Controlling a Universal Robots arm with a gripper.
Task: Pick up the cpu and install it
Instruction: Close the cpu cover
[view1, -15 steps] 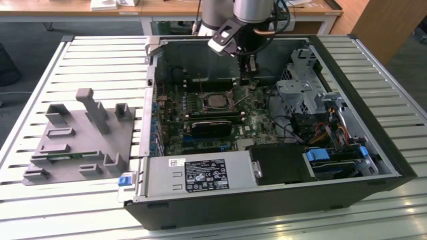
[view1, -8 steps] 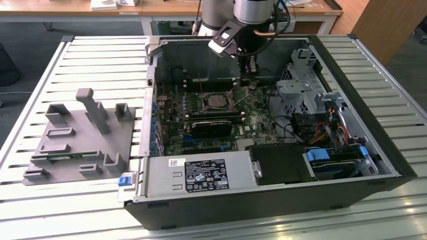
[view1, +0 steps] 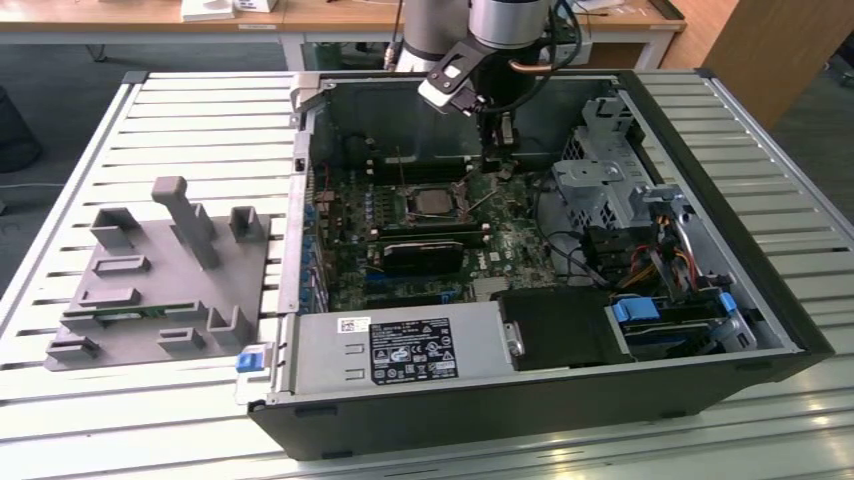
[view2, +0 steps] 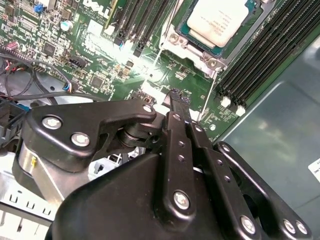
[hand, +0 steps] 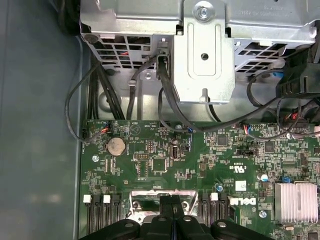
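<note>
The cpu (view2: 218, 21), a flat square chip with a silvery top, lies in the metal-framed socket on the green motherboard (view2: 95, 55). In the exterior view the cpu (view1: 430, 201) sits mid-board inside the open computer case (view1: 534, 400). My gripper (view1: 503, 165) hangs inside the case, just to the exterior view's right of the socket and apart from the chip. Its black fingers (view2: 176, 130) are pressed together with nothing visible between them. The fingertips (hand: 172, 202) hover low over the board beside the socket frame's edge.
Memory slots (view2: 260, 55) flank the socket. A metal drive cage (hand: 205, 50) with dangling cables, a finned heatsink (hand: 295, 202) and a coin cell (hand: 116, 145) surround the board. A grey parts fixture (view1: 160, 275) stands on the slatted table at the exterior view's left.
</note>
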